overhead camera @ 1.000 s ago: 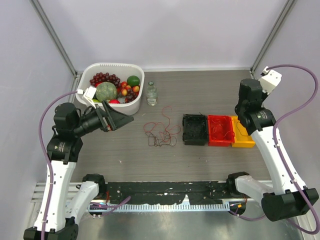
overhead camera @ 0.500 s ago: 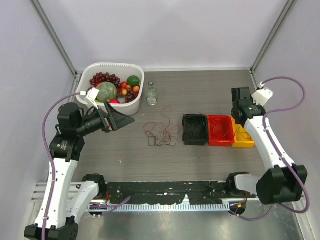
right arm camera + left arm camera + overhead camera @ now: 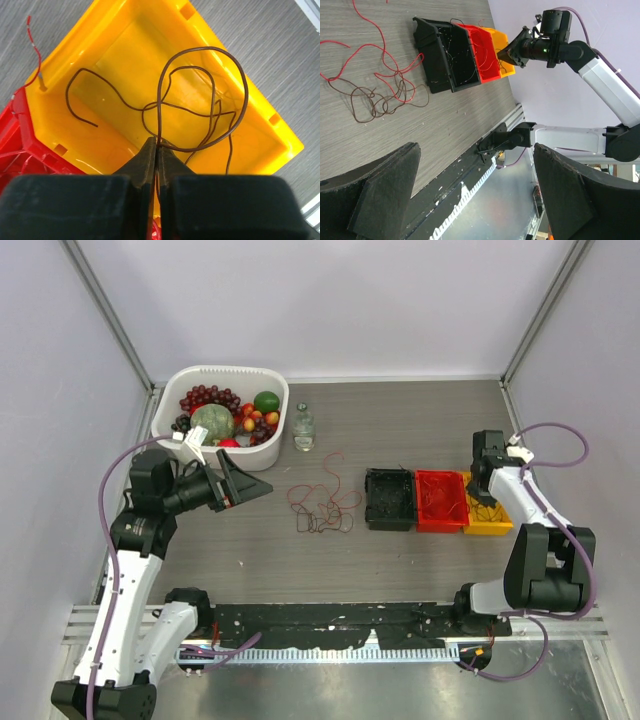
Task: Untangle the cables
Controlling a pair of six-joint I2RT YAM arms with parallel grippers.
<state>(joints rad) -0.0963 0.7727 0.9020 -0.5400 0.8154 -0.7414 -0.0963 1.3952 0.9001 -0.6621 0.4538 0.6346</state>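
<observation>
A clump of thin red and dark brown cables (image 3: 322,505) lies on the table's middle; it also shows in the left wrist view (image 3: 380,90). My right gripper (image 3: 158,142) is shut on a dark brown cable (image 3: 200,95) that loops over the yellow bin (image 3: 125,45). In the top view the right gripper (image 3: 482,485) hangs over the yellow bin (image 3: 490,520). My left gripper (image 3: 250,480) is open and empty, held above the table left of the clump.
A black bin (image 3: 389,499) and a red bin (image 3: 440,502) with red wires stand beside the yellow one. A white basket (image 3: 222,378) of fruit and a small glass bottle (image 3: 303,427) stand at the back left.
My right arm has folded down and brought its gripper low over the yellow bin. My left arm has dropped slightly and swung a little toward the clump.
</observation>
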